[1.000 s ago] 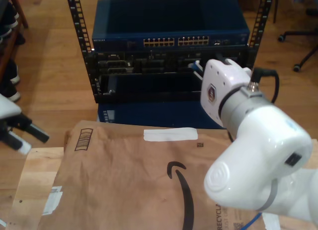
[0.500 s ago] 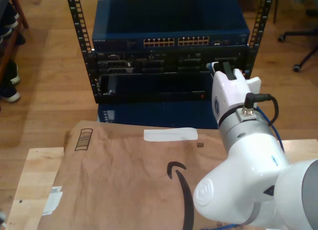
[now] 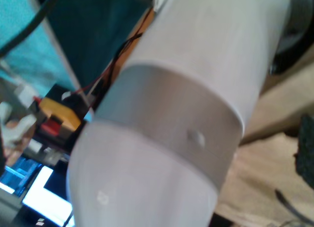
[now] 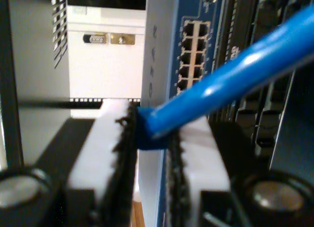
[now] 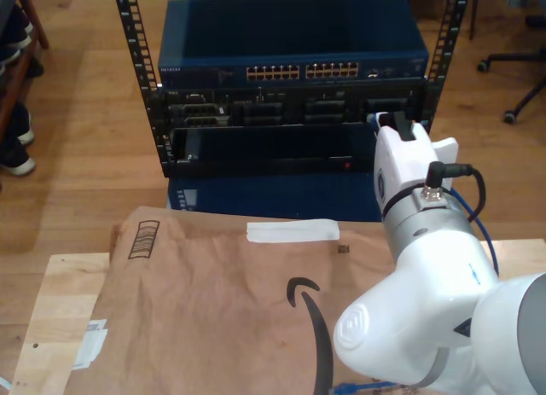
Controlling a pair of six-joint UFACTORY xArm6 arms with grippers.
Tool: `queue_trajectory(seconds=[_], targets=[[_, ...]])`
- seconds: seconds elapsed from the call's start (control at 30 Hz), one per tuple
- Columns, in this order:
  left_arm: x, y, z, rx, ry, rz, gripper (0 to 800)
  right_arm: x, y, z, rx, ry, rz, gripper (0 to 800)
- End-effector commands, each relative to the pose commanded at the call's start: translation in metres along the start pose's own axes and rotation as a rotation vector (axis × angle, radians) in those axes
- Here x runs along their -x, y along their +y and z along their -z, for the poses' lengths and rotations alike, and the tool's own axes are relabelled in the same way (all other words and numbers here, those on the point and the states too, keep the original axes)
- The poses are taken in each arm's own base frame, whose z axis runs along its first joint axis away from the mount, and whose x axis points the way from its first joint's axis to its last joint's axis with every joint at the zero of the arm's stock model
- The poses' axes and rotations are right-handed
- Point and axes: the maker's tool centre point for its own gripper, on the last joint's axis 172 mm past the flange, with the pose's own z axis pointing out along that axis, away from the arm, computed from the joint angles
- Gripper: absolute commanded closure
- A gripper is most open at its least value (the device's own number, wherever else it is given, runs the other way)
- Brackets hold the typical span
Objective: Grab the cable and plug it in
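Second gripper: pads closed on the blue boot at the end of the cable, which is pinched between the two white fingers. From the pads the cable runs as a bright-blue strand up and away across the second wrist view, in front of the switch and its grid of ports.

In the exterior view the second gripper sits at the front of the server rack, touching or just short of the dark panel below the blue switch, toward the rack's upright on the exterior view's right. Whether the plug is seated in a port cannot be told. The white arm extends from the gripper back toward the camera, passing over the wooden table and the brown paper mailer lying on it. A thin blue run of the cable shows just beside the arm, on the side away from the rack's centre; a black cable loops off the wrist connector.

First gripper: its wrist view faces a white arm segment at close range, blurred; jaw state cannot be told
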Motion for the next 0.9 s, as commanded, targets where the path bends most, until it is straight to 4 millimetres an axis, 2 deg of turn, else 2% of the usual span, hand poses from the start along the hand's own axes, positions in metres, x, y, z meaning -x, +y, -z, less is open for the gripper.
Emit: queue_trajectory(seconds=[0.07, 0.3, 0.5, 0.6, 0.7, 0.9], targets=[[-0.010, -0.002, -0.002, 0.034, 0.011, -0.012, 2, 0.001, 0.000, 0.000, 0.001, 0.000, 0.001, 798], [-0.020, -0.003, -0.006, 0.095, 0.035, -0.041, 2, -0.003, 0.007, -0.001, 0.014, 0.009, 0.004, 798], [-0.035, 0.009, -0.017, 0.162, 0.195, -0.043, 2, -0.008, 0.011, 0.000, 0.025, 0.026, -0.008, 798], [-0.035, 0.010, -0.021, 0.170, 0.206, -0.043, 2, -0.008, 0.011, -0.001, 0.025, 0.026, -0.008, 798], [-0.028, 0.010, -0.042, 0.159, 0.165, -0.043, 2, -0.008, 0.011, -0.001, 0.025, 0.026, -0.008, 798], [-0.034, 0.006, -0.042, 0.193, 0.168, -0.064, 2, -0.008, 0.013, -0.001, 0.027, 0.026, -0.006, 798]])
